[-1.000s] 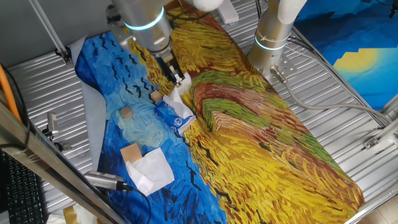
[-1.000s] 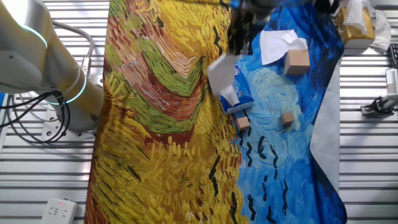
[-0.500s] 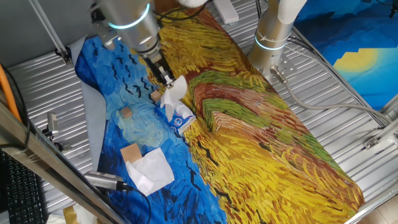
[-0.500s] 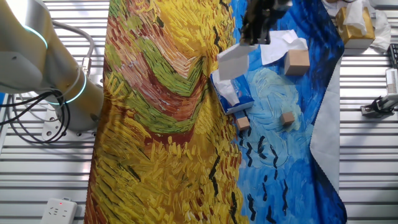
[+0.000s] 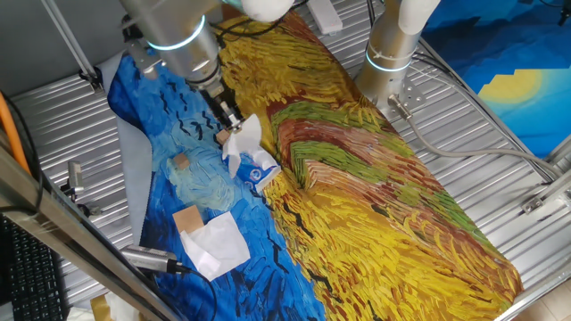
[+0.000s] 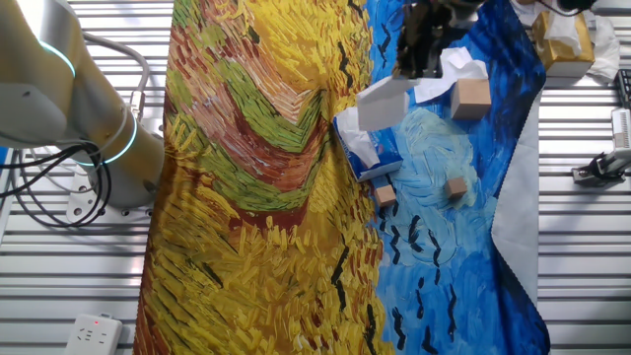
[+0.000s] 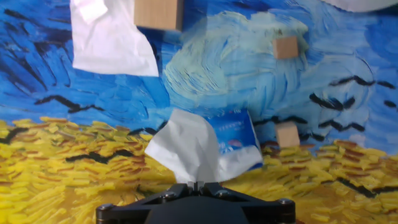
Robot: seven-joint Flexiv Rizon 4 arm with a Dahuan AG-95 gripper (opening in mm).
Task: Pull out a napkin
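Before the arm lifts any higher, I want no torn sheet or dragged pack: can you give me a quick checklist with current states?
1. gripper shut on the napkin: ok, the sheet runs up into closed fingers.
2. Napkin fully out of the blue pack: cannot tell; its lower edge overlaps the pack in every view.
3. Pack resting on the cloth, not lifted: ok.
4. Napkin untorn: ok, no rip visible.
5. Wooden blocks beside the pack clear of the sheet: ok.
6. Another tissue showing at the pack's opening: ok.
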